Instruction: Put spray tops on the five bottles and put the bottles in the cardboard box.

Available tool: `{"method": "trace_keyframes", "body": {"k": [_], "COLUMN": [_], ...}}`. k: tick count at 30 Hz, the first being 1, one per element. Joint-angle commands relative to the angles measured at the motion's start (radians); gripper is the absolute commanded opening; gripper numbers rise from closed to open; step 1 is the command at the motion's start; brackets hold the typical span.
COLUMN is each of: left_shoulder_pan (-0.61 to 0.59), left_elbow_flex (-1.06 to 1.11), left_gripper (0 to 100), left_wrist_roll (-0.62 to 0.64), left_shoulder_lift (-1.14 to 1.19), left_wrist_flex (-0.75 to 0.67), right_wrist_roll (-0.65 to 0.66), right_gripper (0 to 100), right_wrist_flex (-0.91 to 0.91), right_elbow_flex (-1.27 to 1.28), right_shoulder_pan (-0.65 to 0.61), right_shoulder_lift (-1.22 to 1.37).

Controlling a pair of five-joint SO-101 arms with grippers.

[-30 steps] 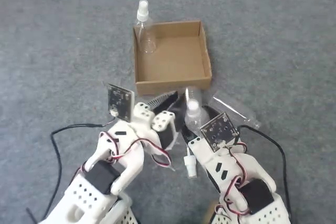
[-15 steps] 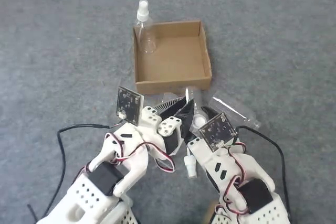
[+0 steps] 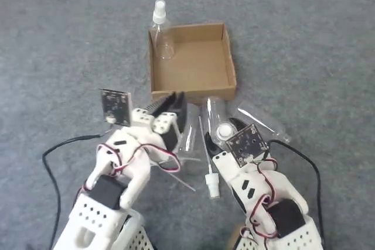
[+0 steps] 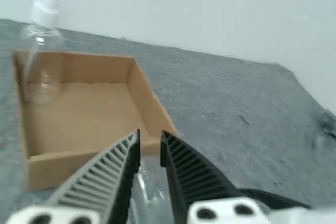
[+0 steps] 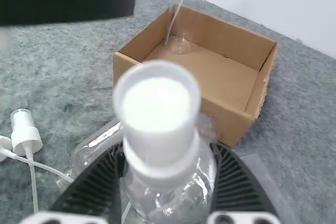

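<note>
Spray top with its thin tube is seen lying loose on the grey table, nearest the arm bases and between the two arms. Just beyond it, the right gripper is closed around the body of an upright bottle, and a white top is seated on the bottle's neck. In the right wrist view the jaws are pressed against both sides of the clear body.

To the left, the left gripper is held over the table just short of the box's front wall, apart from the upright bottle. Its jaws are parted by a narrow slit only, and nothing is seen clamped between the tips. Something clear is glimpsed low behind them in the left wrist view, possibly a bottle on the table, but that cannot be settled.

Half a second ago this gripper was set right against the upright bottle's top. It has since been drawn away to the left, while the right gripper has kept its place.

Farther on, a lying bottle is found by the front wall of the cardboard box, and a second lying bottle is on the table to its right. Farthest, a capped bottle is stood in the box's far left corner.
</note>
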Motion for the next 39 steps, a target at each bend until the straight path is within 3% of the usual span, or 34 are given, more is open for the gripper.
{"method": "trace_keyframes", "body": {"k": [1, 7, 23, 25, 30, 39], "left_shoulder_pan": [-0.11, -0.213, -0.226, -0.27, -0.393, -0.473], "left_elbow_flex": [-0.061, 0.01, 0.134, 0.13, 0.147, 0.196], "left_gripper": [6, 6, 6, 4, 1, 1], "left_wrist_roll": [-0.011, -0.009, 0.092, 0.103, 0.135, 0.147], "left_shoulder_lift": [-0.023, -0.023, -0.023, -0.023, -0.023, -0.023], "left_wrist_flex": [-0.002, -0.005, -0.005, -0.008, -0.077, -0.19], "right_wrist_roll": [0.005, 0.008, 0.031, 0.054, 0.063, 0.063], "right_gripper": [7.9, 7.9, 7.9, 7.9, 7.9, 7.9], "right_wrist_flex": [0.01, 0.007, -0.041, -0.047, -0.039, -0.048], "right_elbow_flex": [-0.023, -0.021, -0.029, -0.048, -0.144, -0.328], "right_shoulder_pan": [0.013, 0.013, 0.015, 0.015, 0.015, 0.008], "right_shoulder_lift": [-0.013, -0.013, -0.005, -0.004, -0.004, 0.056]}}
